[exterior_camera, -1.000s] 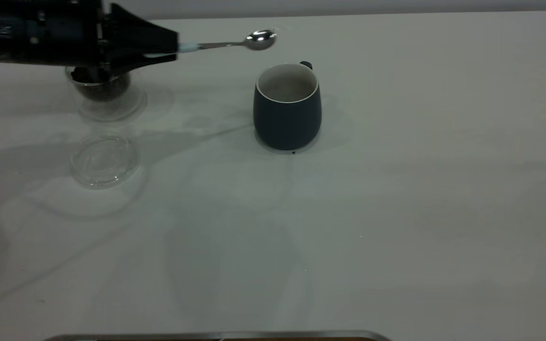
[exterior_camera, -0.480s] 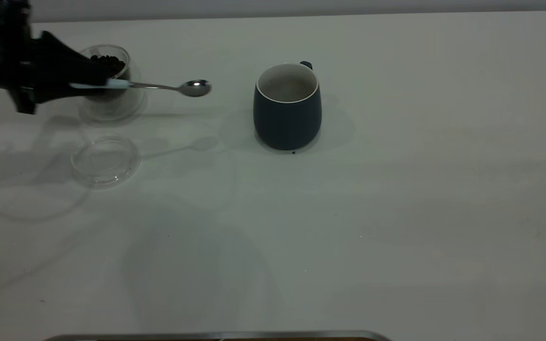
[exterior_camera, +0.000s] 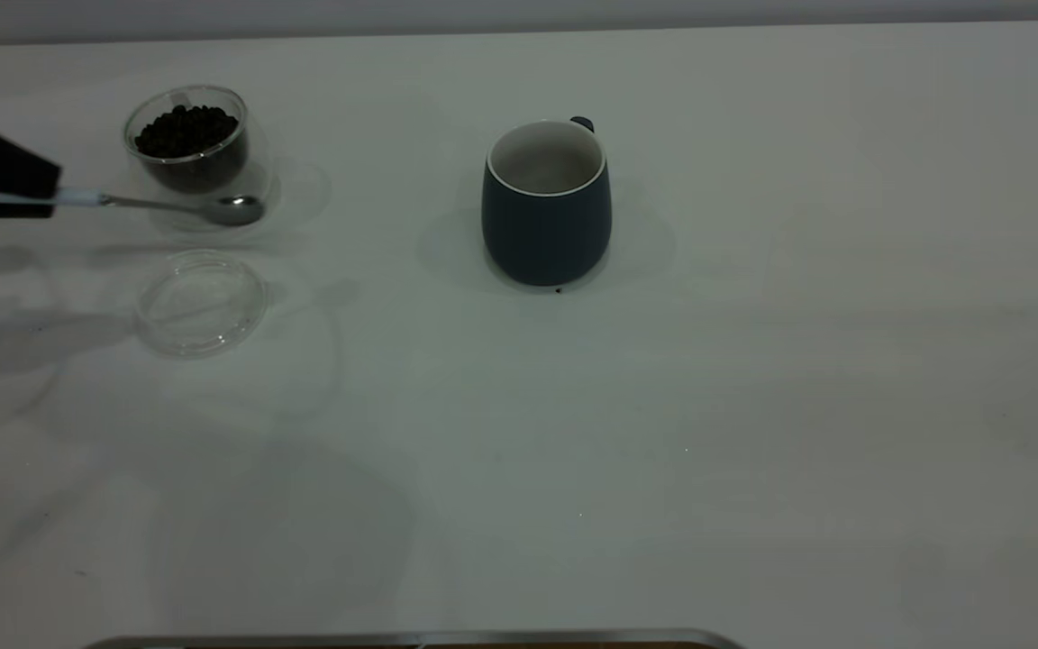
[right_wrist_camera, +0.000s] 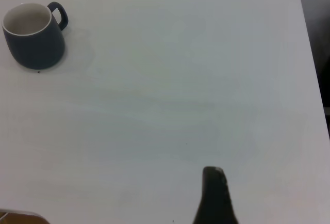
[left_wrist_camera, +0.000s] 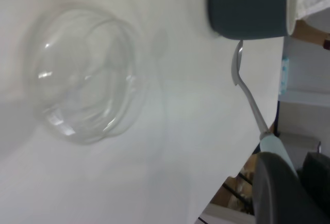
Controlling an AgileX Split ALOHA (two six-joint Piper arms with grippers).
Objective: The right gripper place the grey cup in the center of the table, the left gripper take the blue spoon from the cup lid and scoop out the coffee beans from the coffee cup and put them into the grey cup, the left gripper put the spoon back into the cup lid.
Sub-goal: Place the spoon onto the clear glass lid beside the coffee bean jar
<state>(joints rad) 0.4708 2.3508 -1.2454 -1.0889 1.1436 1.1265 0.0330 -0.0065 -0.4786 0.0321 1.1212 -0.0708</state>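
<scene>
Left gripper (exterior_camera: 28, 194) at 9 o'clock edge of the table (exterior_camera: 753, 406), clamped on the pale blue handle of the spoon (exterior_camera: 168, 205). Spoon is level, bowl just in front of the glass cup (exterior_camera: 187, 149), above the lid (exterior_camera: 201, 302). Bowl looks empty, so I read this as the return leg: spoon going back to the lid.

Mug (exterior_camera: 546, 203) sits about centre, slightly toward 12, handle at the far side; its placement looks done. Can't see beans inside it. One dark speck on the table at its base, maybe a stray bean.

Beans (exterior_camera: 186, 131) heaped in the glass cup, well toward 10 o'clock.

Materials: mug matte slate ceramic, pale inside; cup and lid clear glass, lid flat with raised rim, likely slippery for a metal spoon.

Right gripper (right_wrist_camera: 214, 195) parked far from the mug; fingers: can't tell.
</scene>
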